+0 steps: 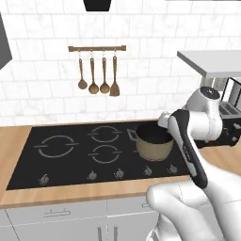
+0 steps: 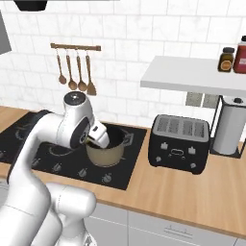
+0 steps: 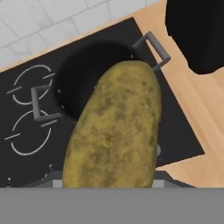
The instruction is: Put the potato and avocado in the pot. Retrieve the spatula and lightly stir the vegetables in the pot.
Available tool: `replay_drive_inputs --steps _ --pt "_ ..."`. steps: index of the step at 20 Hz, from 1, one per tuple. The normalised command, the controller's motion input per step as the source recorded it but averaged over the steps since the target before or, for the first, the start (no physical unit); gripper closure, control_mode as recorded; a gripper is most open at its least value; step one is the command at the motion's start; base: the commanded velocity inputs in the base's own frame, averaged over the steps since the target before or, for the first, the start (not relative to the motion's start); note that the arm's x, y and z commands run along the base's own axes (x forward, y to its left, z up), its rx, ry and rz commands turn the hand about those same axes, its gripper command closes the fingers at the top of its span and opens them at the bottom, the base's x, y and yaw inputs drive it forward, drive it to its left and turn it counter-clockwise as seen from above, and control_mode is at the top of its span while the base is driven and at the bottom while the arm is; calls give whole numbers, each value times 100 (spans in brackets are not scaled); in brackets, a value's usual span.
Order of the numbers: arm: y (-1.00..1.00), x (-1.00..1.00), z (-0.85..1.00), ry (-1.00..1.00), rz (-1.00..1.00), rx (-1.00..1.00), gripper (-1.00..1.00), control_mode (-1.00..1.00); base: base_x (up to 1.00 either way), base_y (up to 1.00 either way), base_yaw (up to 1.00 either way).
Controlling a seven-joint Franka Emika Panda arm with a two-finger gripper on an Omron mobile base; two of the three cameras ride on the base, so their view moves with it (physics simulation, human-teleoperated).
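Note:
A large brown-yellow potato [image 3: 113, 131] sits between my gripper's fingers and covers them in the hand view. It hangs just above the tan-bronze pot [image 3: 83, 81], whose dark inside is bare where it shows. The pot [image 1: 153, 147] stands on the right front burner of the black cooktop [image 1: 61, 150]. From the right base view, my gripper [image 2: 101, 139] hovers over the near rim of the pot [image 2: 106, 154], shut on the potato. The avocado is out of view.
A wall rack [image 1: 96, 48] above the cooktop carries brown wooden spoons and a wooden spatula. A black toaster [image 2: 178, 144] stands right of the cooktop, a paper towel roll [image 2: 230, 126] beyond it, under a white shelf [image 2: 192, 74] with jars.

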Motion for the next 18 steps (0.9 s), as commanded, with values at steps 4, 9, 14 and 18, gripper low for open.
replay_drive_inputs --steps 4,9,14,18 --pt "1 100 -7 4 10 -2 100 -100 0 0 0" --pt "2 82 -43 0 6 -7 100 -100 0 0 0" --pt "11 44 -59 0 3 -9 100 -100 0 0 0" --pt "4 24 -57 0 1 -8 100 -100 0 0 0"
